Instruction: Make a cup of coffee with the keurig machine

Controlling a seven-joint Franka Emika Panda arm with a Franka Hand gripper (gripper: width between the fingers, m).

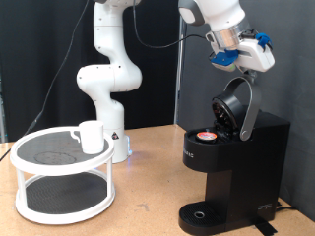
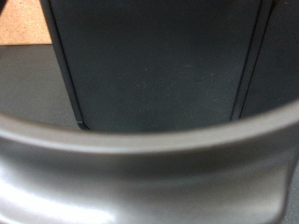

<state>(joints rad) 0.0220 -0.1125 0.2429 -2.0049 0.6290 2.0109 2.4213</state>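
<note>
1. Gripper (image 1: pixel 239 61): high at the exterior view's upper right, directly above the raised lid (image 1: pixel 235 104). Whether its fingers are spread or pressed together cannot be told.
2. Wrist view: filled by a blurred curved grey rim (image 2: pixel 149 154) over dark panels; no fingers seen.
3. Keurig (image 1: pixel 232 177): at the exterior view's right, lid up, a red-topped pod (image 1: pixel 205 137) seated in the open chamber.
4. Cup (image 1: pixel 91 137): on the top tier of the white stand (image 1: pixel 61 177), at the exterior view's left, well apart from the keurig.
5. Surface: tan wood table (image 1: pixel 146 205). Room: black curtain (image 1: pixel 39 59) behind.
</note>
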